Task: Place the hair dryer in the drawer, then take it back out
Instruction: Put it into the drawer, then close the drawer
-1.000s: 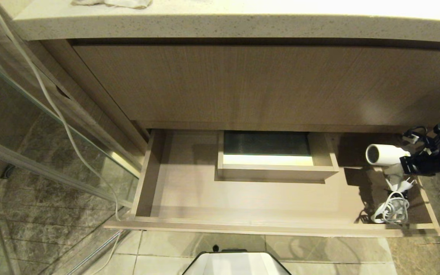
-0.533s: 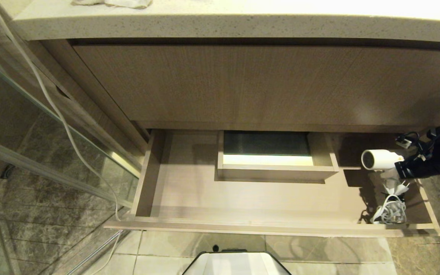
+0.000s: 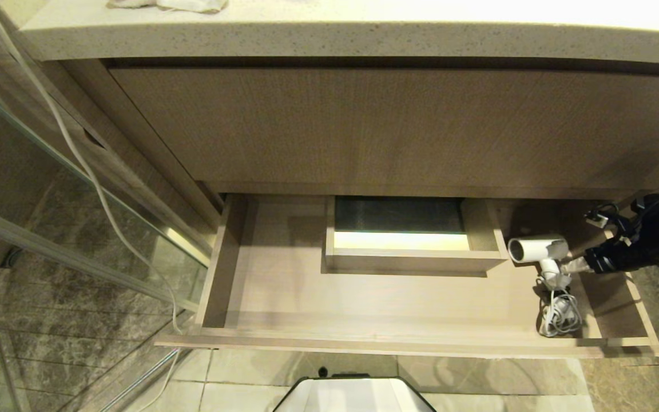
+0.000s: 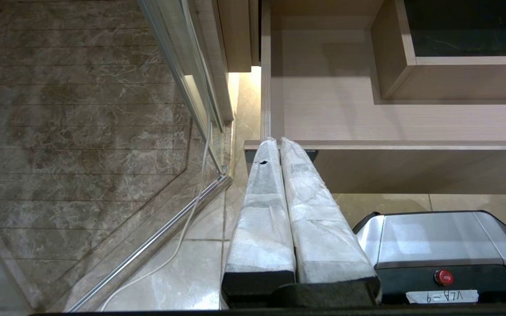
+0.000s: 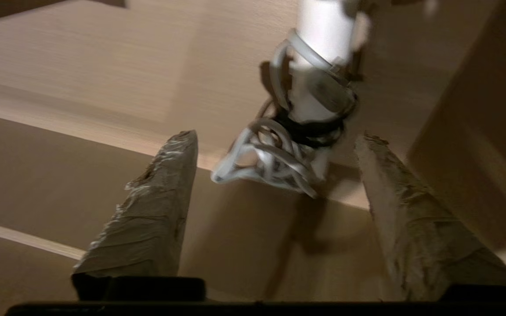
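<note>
My left gripper, jaws pressed together on nothing, hangs parked by the near left corner of the open drawer, out of the head view. The drawer's boxed cut-out sits at mid-back. To its right the hair dryer lies inside the drawer, barrel level, dark grille end facing the cut-out, handle toward the front panel, and the bundled cord trails from it toward the front. At far right my right gripper has its jaws spread wide, the cord hanging between them and touching neither.

I judge the dryer light and rigid, its smooth white plastic liable to slip and the round barrel liable to roll. The cord is soft and would shift or snag on the drawer wall. For taking it back out, I would pinch across the handle or the barrel just by the handle, never the cord.
</note>
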`<state>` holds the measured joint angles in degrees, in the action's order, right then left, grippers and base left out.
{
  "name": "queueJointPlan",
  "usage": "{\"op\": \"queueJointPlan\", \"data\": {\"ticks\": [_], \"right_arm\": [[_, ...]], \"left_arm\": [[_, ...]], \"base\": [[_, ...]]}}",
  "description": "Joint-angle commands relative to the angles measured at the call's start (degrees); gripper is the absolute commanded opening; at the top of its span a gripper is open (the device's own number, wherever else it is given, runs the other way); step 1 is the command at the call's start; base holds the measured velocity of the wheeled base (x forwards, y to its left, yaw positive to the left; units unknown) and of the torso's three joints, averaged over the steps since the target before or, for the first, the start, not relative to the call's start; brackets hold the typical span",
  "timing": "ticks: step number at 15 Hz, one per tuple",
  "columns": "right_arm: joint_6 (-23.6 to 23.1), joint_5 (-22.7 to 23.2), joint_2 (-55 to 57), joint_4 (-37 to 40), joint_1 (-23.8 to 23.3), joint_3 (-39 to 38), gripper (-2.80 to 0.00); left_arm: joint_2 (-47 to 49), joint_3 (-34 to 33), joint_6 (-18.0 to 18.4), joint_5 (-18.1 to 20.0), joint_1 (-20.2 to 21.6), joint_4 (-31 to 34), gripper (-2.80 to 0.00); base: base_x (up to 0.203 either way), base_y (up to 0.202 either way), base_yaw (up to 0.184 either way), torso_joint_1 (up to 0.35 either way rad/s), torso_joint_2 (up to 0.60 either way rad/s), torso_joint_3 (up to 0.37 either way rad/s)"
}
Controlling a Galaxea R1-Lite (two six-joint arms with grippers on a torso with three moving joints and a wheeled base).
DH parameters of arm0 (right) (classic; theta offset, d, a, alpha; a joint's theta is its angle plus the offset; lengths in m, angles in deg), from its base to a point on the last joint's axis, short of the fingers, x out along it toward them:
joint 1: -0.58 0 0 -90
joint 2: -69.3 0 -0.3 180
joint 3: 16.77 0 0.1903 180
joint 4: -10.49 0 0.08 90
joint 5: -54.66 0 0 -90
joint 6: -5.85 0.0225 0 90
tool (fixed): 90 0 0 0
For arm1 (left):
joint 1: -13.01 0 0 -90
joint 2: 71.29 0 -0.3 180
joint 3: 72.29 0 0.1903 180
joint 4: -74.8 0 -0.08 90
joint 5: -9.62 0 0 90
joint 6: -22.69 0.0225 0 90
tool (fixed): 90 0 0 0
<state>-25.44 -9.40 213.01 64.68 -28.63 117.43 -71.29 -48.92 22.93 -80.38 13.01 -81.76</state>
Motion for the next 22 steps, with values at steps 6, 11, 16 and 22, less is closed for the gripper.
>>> {"op": "queueJointPlan", "data": {"ticks": [6, 11, 16, 22], "right_arm": [[1.06, -1.2, -15.88, 3.43, -0.24, -10.25, 0.0], [0.3, -6.28, -28.4, 13.08, -0.77, -23.77, -2.8], [-2.09, -21.04, -35.15, 14.79, -0.87, -40.47, -2.8], [-7.8, -26.59, -31.3, 7.68, -0.86, -50.97, -2.8]], "left_arm": [[0.0, -0.09, 0.02, 0.0, 0.0, 0.01, -2.8], [0.0, -0.09, 0.02, 0.0, 0.0, 0.01, -2.8], [0.0, -0.09, 0.02, 0.0, 0.0, 0.01, -2.8], [-0.05, -0.09, 0.02, 0.0, 0.0, 0.01, -2.8]], "base": [[0.0, 0.0, 0.0, 0.0, 0.0, 0.0], [0.0, 0.0, 0.0, 0.0, 0.0, 0.0], [0.0, 0.0, 0.0, 0.0, 0.0, 0.0], [0.0, 0.0, 0.0, 0.0, 0.0, 0.0]]}}
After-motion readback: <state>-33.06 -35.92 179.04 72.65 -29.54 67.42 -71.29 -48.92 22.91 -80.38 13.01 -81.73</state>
